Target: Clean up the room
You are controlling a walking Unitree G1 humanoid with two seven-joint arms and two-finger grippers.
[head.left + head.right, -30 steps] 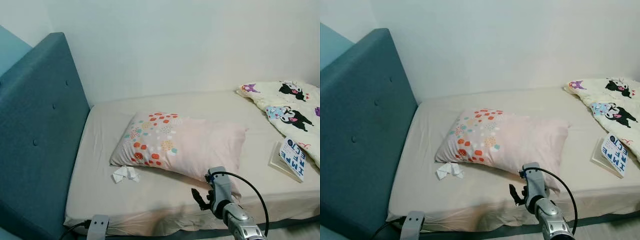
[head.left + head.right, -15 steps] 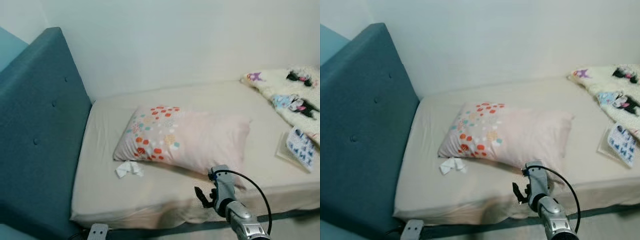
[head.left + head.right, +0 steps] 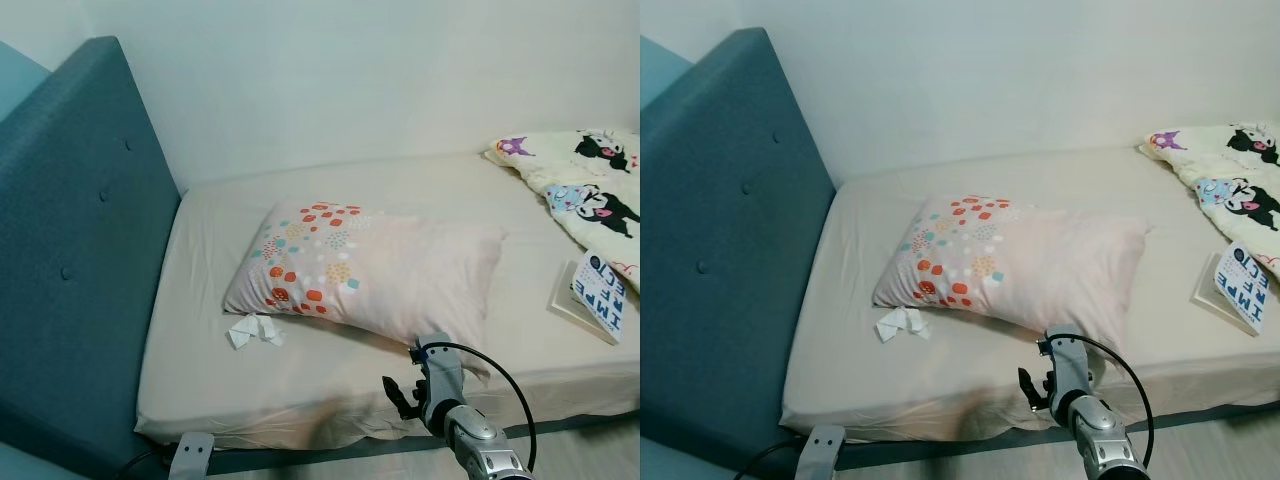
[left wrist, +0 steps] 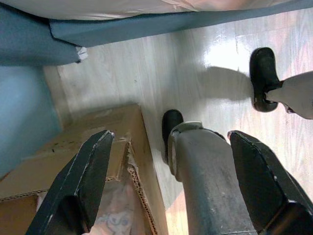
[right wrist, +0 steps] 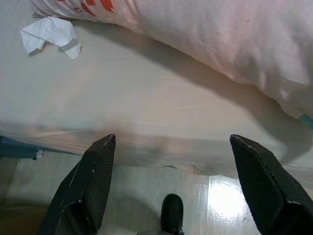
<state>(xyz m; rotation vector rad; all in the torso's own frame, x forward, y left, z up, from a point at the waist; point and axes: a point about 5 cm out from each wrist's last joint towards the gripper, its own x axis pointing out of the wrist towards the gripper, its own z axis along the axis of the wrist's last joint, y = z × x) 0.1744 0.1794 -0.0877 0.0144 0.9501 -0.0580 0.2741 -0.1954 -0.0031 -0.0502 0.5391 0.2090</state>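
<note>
A crumpled white tissue (image 3: pixel 252 330) lies on the beige sheet just in front of the pillow's (image 3: pixel 370 275) left corner; it also shows in the right wrist view as the tissue (image 5: pixel 49 34). My right arm (image 3: pixel 440 395) is held low at the bed's front edge, right of the tissue. The right gripper (image 5: pixel 172 138) is open over the edge of the mattress with nothing between its fingers. My left gripper (image 4: pixel 171 133) hangs open high above the floor beside my leg, holding nothing.
A tall teal headboard (image 3: pixel 70 260) stands at the left. A cartoon-print blanket (image 3: pixel 590 190) and a book (image 3: pixel 600 305) lie at the right of the bed (image 3: pixel 300 400). A cardboard box (image 4: pixel 73 181) sits on the wooden floor by my left foot (image 4: pixel 171 125).
The whole picture has shifted as the camera moved. Tissue, pillow and book lie where they were. My right arm keeps about the same pose.
</note>
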